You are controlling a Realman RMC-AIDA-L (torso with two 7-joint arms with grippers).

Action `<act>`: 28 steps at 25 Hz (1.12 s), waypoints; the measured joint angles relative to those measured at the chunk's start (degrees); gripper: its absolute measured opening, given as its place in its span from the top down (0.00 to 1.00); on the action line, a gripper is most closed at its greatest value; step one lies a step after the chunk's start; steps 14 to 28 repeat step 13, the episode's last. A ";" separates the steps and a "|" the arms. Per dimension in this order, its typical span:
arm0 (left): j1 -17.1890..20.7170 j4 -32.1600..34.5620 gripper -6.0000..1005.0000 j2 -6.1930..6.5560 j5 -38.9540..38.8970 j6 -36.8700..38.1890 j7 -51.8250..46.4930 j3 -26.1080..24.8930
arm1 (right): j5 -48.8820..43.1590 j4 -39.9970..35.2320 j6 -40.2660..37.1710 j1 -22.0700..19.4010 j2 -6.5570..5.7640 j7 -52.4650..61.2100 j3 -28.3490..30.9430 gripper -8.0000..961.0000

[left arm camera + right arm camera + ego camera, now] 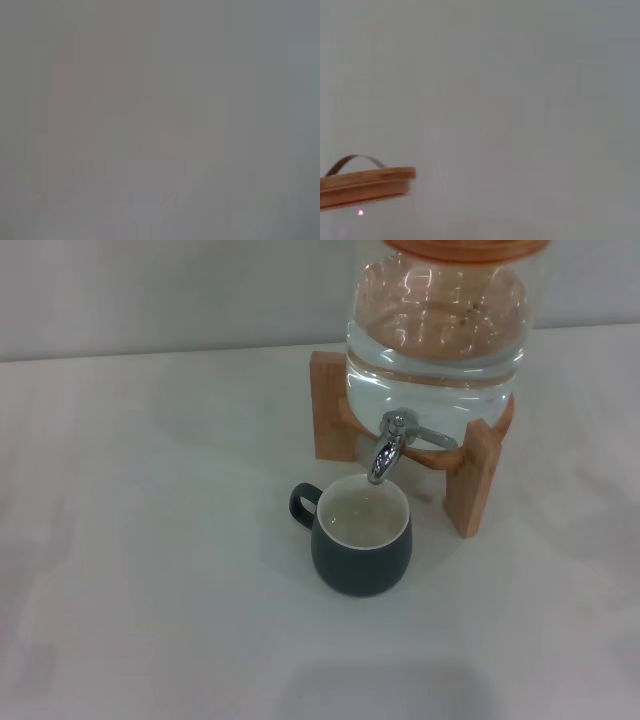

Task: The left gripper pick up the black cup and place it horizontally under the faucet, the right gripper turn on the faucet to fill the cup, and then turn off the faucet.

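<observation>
The black cup (361, 536) stands upright on the white table in the head view, its loop handle pointing left and its cream inside holding some water. Its rim sits directly under the spout of the chrome faucet (390, 445), which juts from the clear glass jar (436, 330) in a wooden stand (472, 478). No water stream shows between spout and cup. Neither the left gripper nor the right gripper appears in any view. The left wrist view is a blank grey field. The right wrist view catches only the jar's wooden lid (366, 185) with its metal handle.
The white table (150, 540) stretches wide to the left of and in front of the cup. The stand's right leg sits close to the cup's right side. A pale wall runs behind the jar.
</observation>
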 joint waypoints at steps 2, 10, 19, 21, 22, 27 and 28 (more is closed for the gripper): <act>-0.25 0.01 0.39 0.53 -0.01 0.02 -0.48 0.00 | 0.00 2.27 0.07 -0.26 -0.01 -2.22 0.51 0.14; 0.24 2.94 0.39 1.96 0.42 -0.99 -7.35 0.41 | 2.17 9.74 0.10 -0.73 -0.01 -9.23 0.63 0.14; 0.83 4.21 0.39 2.27 0.61 -2.29 -8.41 0.47 | 2.25 11.00 0.07 -0.86 -0.01 -11.45 0.66 0.14; 0.83 4.21 0.39 2.27 0.61 -2.29 -8.41 0.47 | 2.25 11.00 0.07 -0.86 -0.01 -11.45 0.66 0.14; 0.83 4.21 0.39 2.27 0.61 -2.29 -8.41 0.47 | 2.25 11.00 0.07 -0.86 -0.01 -11.45 0.66 0.14; 0.83 4.21 0.39 2.27 0.61 -2.29 -8.41 0.47 | 2.25 11.00 0.07 -0.86 -0.01 -11.45 0.66 0.14; 0.83 4.21 0.39 2.27 0.61 -2.29 -8.41 0.47 | 2.25 11.00 0.07 -0.86 -0.01 -11.45 0.66 0.14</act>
